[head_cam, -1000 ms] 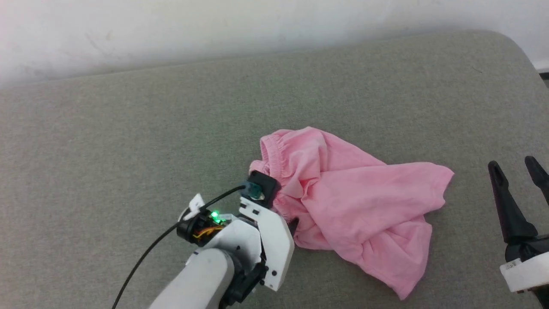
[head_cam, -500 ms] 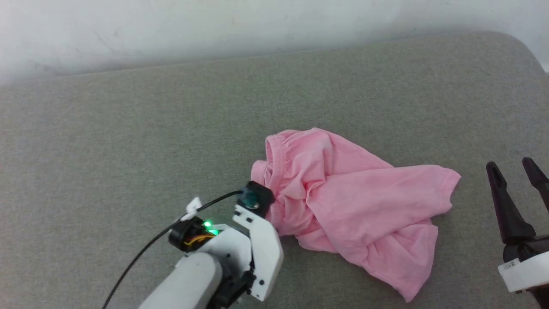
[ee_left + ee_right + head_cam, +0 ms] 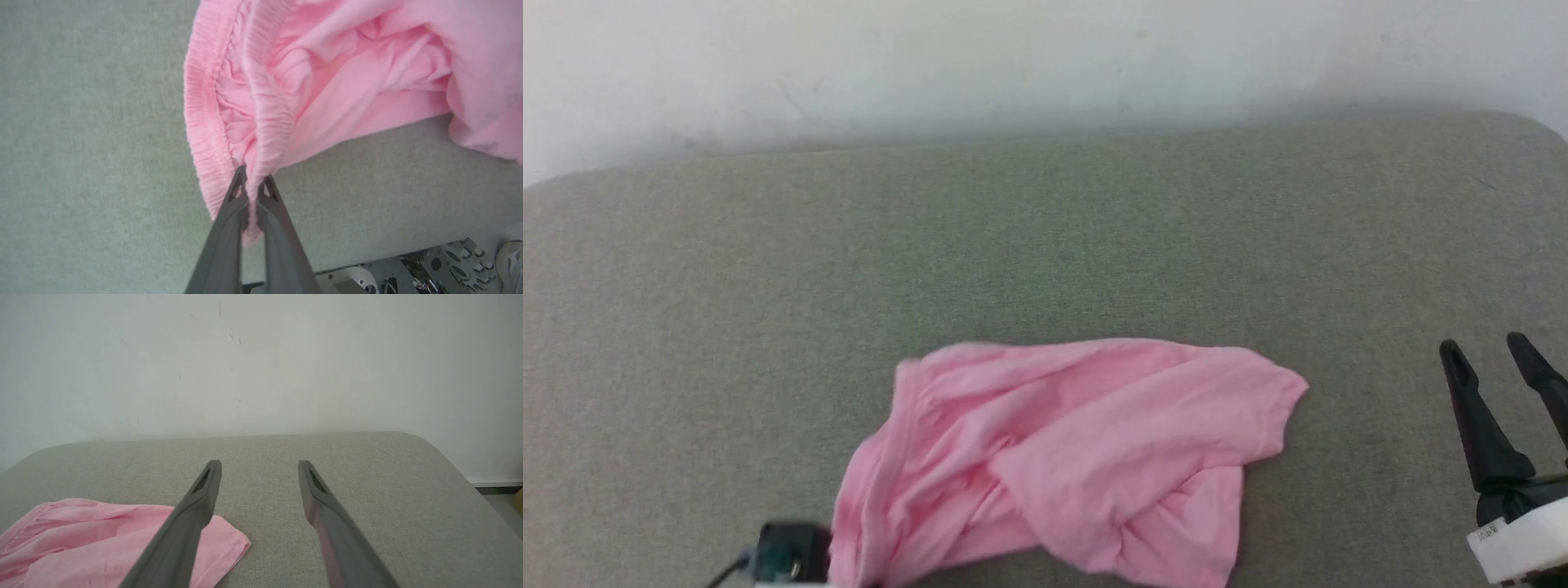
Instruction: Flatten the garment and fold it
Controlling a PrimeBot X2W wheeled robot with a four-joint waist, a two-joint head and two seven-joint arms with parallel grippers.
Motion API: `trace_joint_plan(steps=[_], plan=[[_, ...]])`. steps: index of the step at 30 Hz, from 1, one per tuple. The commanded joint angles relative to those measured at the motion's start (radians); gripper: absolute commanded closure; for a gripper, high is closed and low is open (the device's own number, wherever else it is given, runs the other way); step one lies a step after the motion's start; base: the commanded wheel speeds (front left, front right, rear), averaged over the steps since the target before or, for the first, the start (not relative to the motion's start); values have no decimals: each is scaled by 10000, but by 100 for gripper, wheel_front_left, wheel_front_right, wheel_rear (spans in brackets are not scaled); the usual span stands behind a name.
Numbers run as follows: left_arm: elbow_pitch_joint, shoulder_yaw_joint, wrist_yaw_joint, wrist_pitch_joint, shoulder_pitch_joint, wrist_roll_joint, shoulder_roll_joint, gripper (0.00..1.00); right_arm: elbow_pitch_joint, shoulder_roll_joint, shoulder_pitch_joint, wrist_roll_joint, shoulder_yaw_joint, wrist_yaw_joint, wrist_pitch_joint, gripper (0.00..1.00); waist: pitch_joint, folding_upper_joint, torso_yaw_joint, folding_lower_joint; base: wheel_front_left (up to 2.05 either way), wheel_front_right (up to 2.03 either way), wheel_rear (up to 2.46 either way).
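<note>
The pink shorts (image 3: pixel 1062 457) lie crumpled on the grey table (image 3: pixel 1094 245), toward 6 o'clock in the head view, with one leg hem reaching out to 3 o'clock. The left fingers (image 3: pixel 239 196) are pinched almost together on the gathered waistband (image 3: pixel 204 122) at the heap's 7 o'clock corner, with a fold caught between their tips. The right fingers (image 3: pixel 1470 408) are spread wide and hold nothing, well apart from the shorts, which lie at their 9 o'clock, pointing to 12 toward the pale wall (image 3: pixel 1013 65).
</note>
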Motion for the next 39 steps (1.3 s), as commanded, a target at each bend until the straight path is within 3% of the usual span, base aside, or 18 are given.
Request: trace_joint_plan(steps=[1,3,6,7,8,15,19,23,31,39], plan=[[-163,164,298,-114,696,-135,49,100,-90,46,123,-41,-24,-9,35,0,76,-1,142,1,0,0,0],[-253,328,521,-338,1403,-434,-126,100,-142,50,162,-46,-34,-9,67,0,134,-1,230,1,0,0,0],[-194,400,510,-751,1957,-903,-499,100,-200,-4,183,-60,-21,-9,131,0,206,-1,318,1,0,0,0],[-147,430,463,-992,1983,-978,-631,74,-221,-20,185,-70,-15,-9,149,0,213,-1,339,1,0,0,0],[-109,453,404,-1240,1960,-1025,-755,0,-237,-29,187,-74,-14,-9,168,0,220,-1,357,1,0,0,0],[-665,1103,148,-2827,1360,-1115,-1194,0,-409,-112,233,-151,-20,-9,369,0,-20,-1,446,1,0,0,0],[-1291,1879,139,-3145,778,-788,-640,0,-581,-92,165,-225,-59,-9,446,0,-67,-1,463,1,0,0,0],[-1243,2178,-355,-3192,-615,-682,-130,0,-711,-64,55,-219,-23,-9,517,0,94,-1,475,1,0,0,0],[1100,1086,-2007,-1331,-3771,-1332,409,0,-710,-327,-430,-85,83,-9,482,0,865,-1,229,1,0,0,0],[2569,49,-2742,864,-4828,-1688,736,0,-356,-308,-594,134,117,-9,297,0,1361,-1,-116,1,0,0,0]])
